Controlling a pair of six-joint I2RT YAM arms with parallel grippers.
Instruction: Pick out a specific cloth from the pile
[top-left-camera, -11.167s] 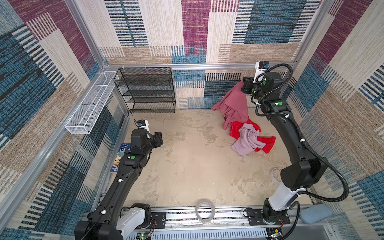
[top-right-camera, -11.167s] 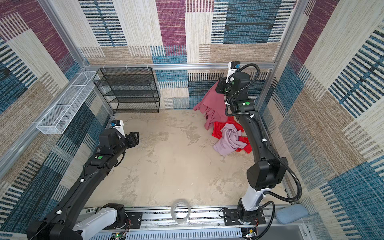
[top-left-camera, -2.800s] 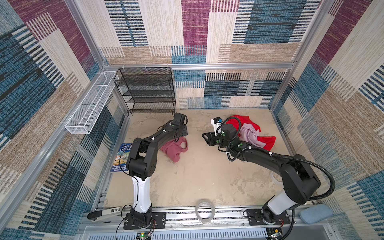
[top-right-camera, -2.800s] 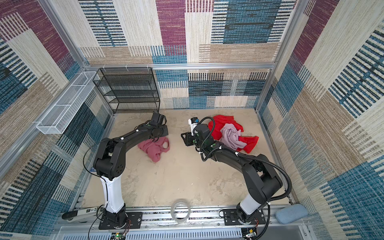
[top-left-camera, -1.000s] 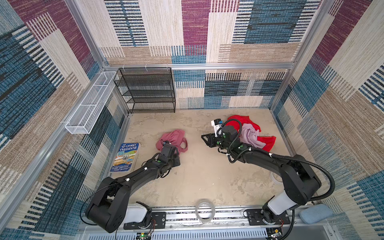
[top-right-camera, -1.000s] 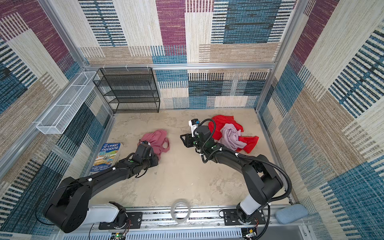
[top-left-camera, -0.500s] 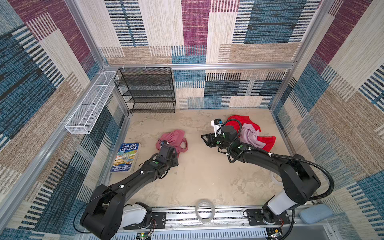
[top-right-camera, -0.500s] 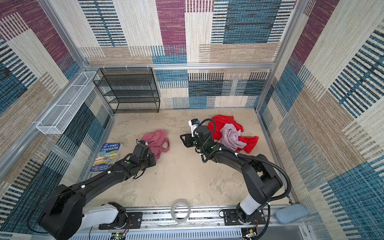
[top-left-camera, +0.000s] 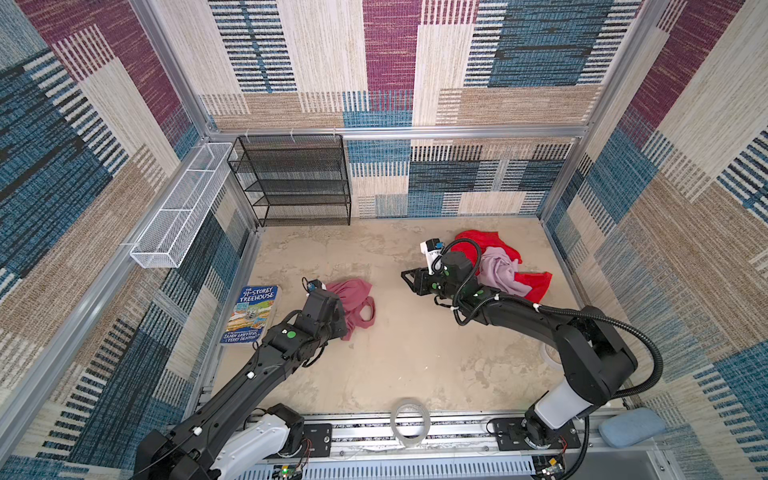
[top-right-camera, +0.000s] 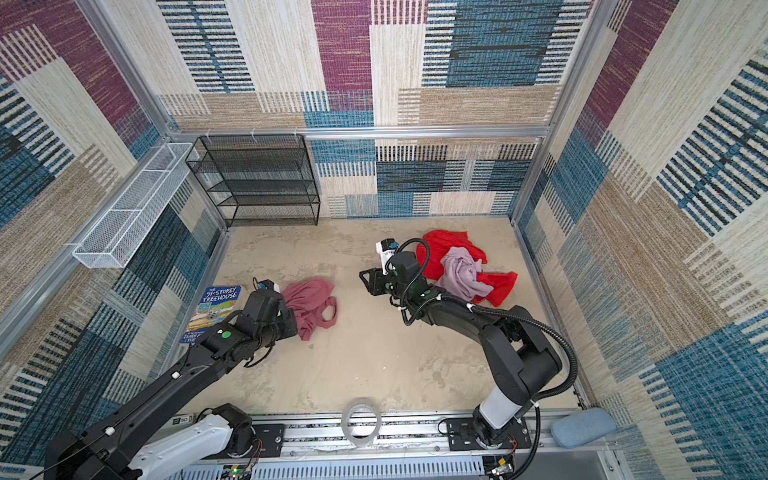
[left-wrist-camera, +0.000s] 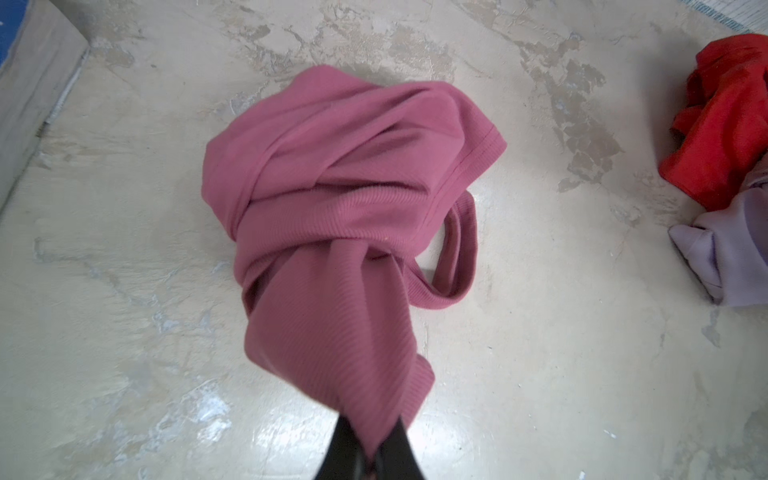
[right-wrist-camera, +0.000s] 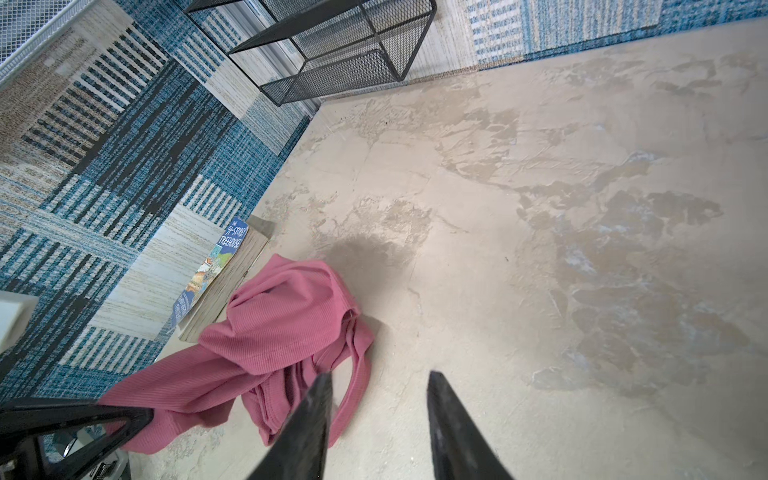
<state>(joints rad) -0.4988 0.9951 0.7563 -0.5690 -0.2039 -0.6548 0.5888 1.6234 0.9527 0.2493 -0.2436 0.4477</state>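
Note:
The dusty rose-pink cloth (top-left-camera: 354, 296) (top-right-camera: 312, 302) lies apart from the pile, on the floor beside the book, its strap loop on the right. My left gripper (left-wrist-camera: 372, 451) is shut on the cloth's (left-wrist-camera: 345, 187) near end, which rises into the jaws. In both top views the left gripper (top-left-camera: 341, 327) (top-right-camera: 292, 325) sits at the cloth's near-left edge. The pile (top-left-camera: 505, 270) (top-right-camera: 467, 270), bright red with pale lilac on top, lies at the back right. My right gripper (right-wrist-camera: 380, 376) (top-left-camera: 405, 277) stands open and empty between pile and cloth (right-wrist-camera: 282, 324).
A book (top-left-camera: 251, 308) (right-wrist-camera: 216, 266) lies by the left wall. A black mesh shelf (top-left-camera: 295, 183) stands at the back left, with a white wire basket (top-left-camera: 178, 208) on the left wall. A tape roll (top-left-camera: 409, 419) rests on the front rail.
My left jaws have closed on the near end of the pink cloth. The right arm has moved down and to the left, and its gripper has opened.

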